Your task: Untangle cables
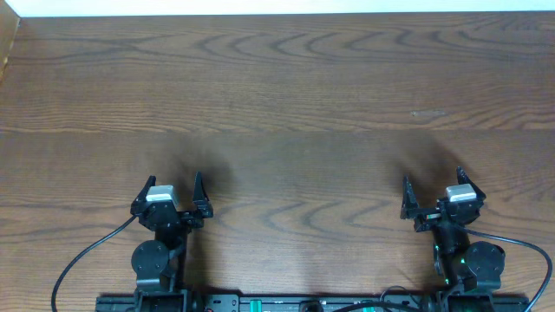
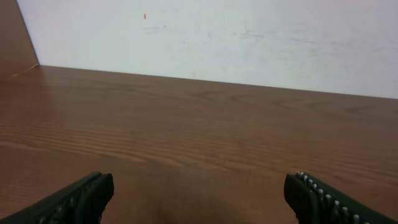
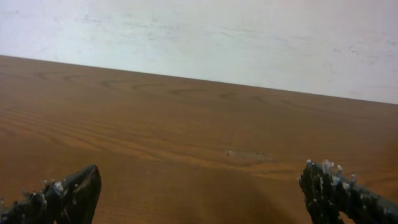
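No loose cables show in any view; the thin black and white cords are out of view. My left gripper (image 1: 170, 188) sits near the table's front edge on the left, open and empty; its two fingertips show wide apart in the left wrist view (image 2: 199, 193). My right gripper (image 1: 433, 185) sits near the front edge on the right, open and empty, its fingertips wide apart in the right wrist view (image 3: 199, 186). Both point toward the far side of the table.
The brown wooden table (image 1: 286, 104) spans the whole overhead view, with a white wall beyond its far edge (image 2: 217, 37). Black cables fixed to the arms loop at the front left (image 1: 82, 256) and front right (image 1: 529, 251).
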